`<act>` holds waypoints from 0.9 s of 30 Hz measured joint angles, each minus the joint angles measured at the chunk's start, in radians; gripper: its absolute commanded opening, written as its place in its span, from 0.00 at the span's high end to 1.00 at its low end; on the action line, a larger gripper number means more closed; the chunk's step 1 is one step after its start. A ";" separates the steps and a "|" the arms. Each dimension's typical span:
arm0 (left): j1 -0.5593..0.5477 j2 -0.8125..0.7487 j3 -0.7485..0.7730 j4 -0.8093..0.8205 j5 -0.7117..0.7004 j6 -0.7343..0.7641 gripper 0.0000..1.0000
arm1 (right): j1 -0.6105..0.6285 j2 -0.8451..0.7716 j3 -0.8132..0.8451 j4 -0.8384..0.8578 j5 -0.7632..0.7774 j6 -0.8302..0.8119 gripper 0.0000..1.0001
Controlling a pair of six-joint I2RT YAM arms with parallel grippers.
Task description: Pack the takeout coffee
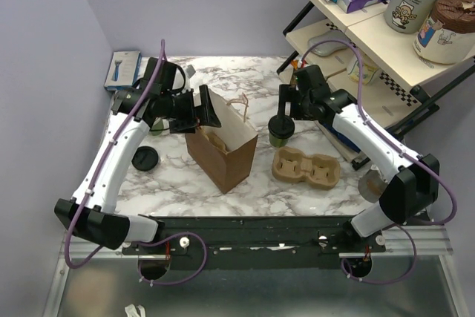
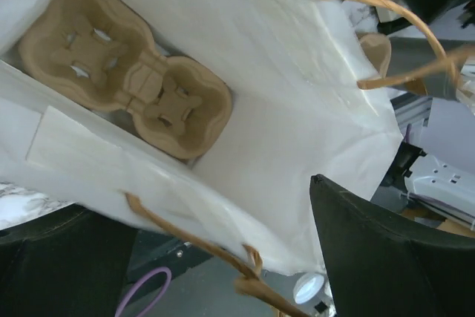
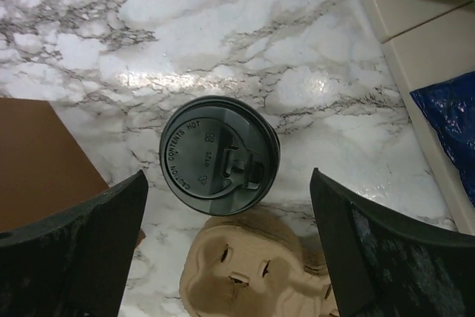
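Two tools, both spread wide, neither holding anything.

- Loose black lid (image 1: 145, 158) lies on the counter (image 1: 252, 79) at the bag's 9 o'clock.
- Left tool (image 1: 200, 115) hangs at the 10 o'clock corner of the brown paper bag (image 1: 230, 157) mouth. Its wrist view looks down onto a pulp tray (image 2: 126, 79) lying deep inside.
- Takeout coffee (image 3: 219, 155) stands upright on the counter, lid on, at the bag's 3 o'clock, near but apart.
- Right tool (image 3: 226, 180) sits directly over it, fingers at the lid's 9 and 3 o'clock, clear of the cup.
- Second tray (image 1: 306, 168) lies at the cup's 5 o'clock, close. Whether they touch, I cannot tell.

Judgement: the step in hand is the grasp.
- Descend straight, keeping the lid centred.
- Close on the paper wall below the lid rim; pinching the lid may pop it.
- Squeeze lightly, since paper crushes.
- Lift above the bag's handles before travelling toward 9 o'clock.
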 measured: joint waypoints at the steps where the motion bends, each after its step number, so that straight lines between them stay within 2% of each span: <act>1: 0.000 -0.003 0.013 0.000 -0.011 0.000 0.01 | 0.000 0.006 0.000 -0.010 0.003 0.005 0.08; 4: 0.004 -0.025 0.045 -0.004 -0.050 0.004 0.01 | -0.005 0.021 0.000 -0.035 0.006 0.031 0.17; 5: 0.004 -0.032 0.051 -0.006 -0.065 0.005 0.01 | -0.007 0.024 0.000 -0.044 0.007 0.039 0.24; 7: 0.004 -0.050 0.065 -0.018 -0.108 0.007 0.01 | -0.015 0.031 0.000 -0.064 0.006 0.057 0.27; 8: 0.004 -0.057 0.067 -0.023 -0.125 0.007 0.01 | -0.020 0.035 0.000 -0.075 0.006 0.063 0.38; 10: 0.004 -0.082 0.066 -0.030 -0.172 0.006 0.01 | -0.033 0.045 0.000 -0.090 0.005 0.078 0.43; 19: 0.005 -0.225 -0.039 -0.003 -0.274 -0.022 0.01 | -0.060 0.074 0.002 -0.124 -0.029 0.098 0.46; 27: 0.014 -0.307 -0.061 0.003 -0.377 -0.055 0.01 | -0.060 0.111 0.007 -0.124 -0.078 0.095 0.53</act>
